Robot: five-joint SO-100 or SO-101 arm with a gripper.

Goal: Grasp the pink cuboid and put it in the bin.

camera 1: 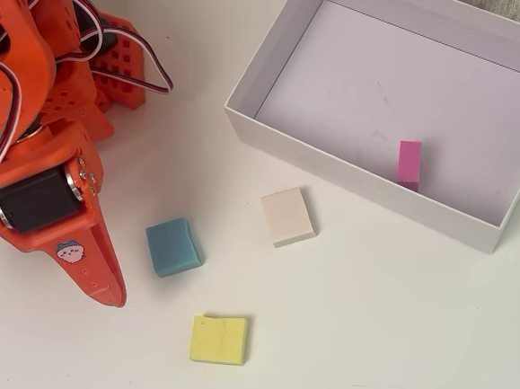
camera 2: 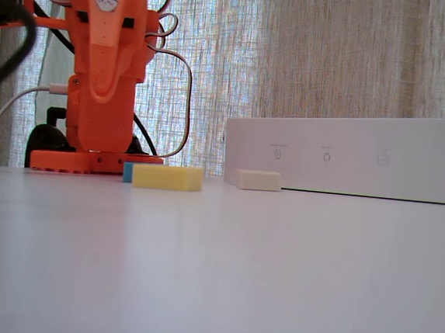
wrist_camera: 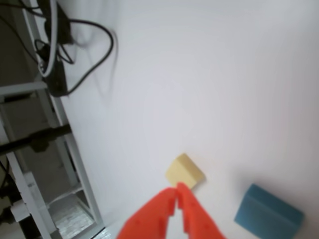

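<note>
Overhead view puts your pink cuboid [camera 1: 408,162] inside the bin [camera 1: 360,178], standing on edge near the bin's front wall, toward the right half. Outside that wall you have 3 blocks lying flat on the desk [camera 1: 394,322]: a cream block [camera 1: 287,216] just in front of the bin, a blue block [camera 1: 173,247] to its left, and a yellow block [camera 1: 219,339] nearest the bottom edge. Your claw [wrist_camera: 177,189] is clenched and empty, its orange tips meeting in the wrist view, with the yellow block just beyond them. From above, the arm [camera 1: 40,123] sits at the left, well apart from the bin.
</note>
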